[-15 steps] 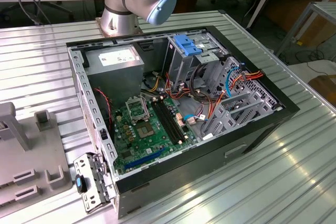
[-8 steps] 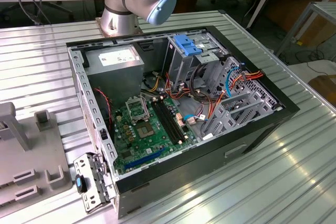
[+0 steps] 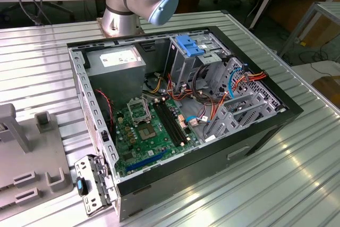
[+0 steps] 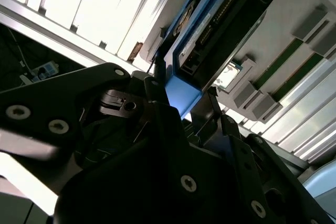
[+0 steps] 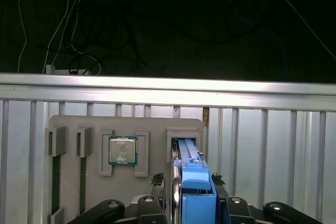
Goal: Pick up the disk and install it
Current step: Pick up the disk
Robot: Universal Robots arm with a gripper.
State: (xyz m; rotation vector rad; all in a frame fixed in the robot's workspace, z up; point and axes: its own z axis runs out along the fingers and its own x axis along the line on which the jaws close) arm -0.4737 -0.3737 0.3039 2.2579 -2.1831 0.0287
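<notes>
The disk (image 5: 193, 182) stands on edge in a slot of the grey holder (image 5: 152, 127), its bright blue carrier rail facing the camera. In both wrist views my gripper (image 5: 186, 178) straddles it, with one dark fingertip (image 5: 157, 178) on each side of the blue rail and a small gap still showing, so the gripper is only partly open. The second wrist view shows the disk (image 4: 210, 30) running away from the gripper (image 4: 184, 85) along the holder. The grey holder (image 3: 32, 152) lies at the exterior view's left.
An open computer case (image 3: 79, 78) lies on the ribbed metal table (image 3: 297, 174), with a motherboard, cables and an upright drive cage topped by a blue bracket (image 3: 188, 43). A processor chip (image 5: 123, 150) sits in the holder beside the disk. The arm's base (image 3: 119, 14) stands behind the case.
</notes>
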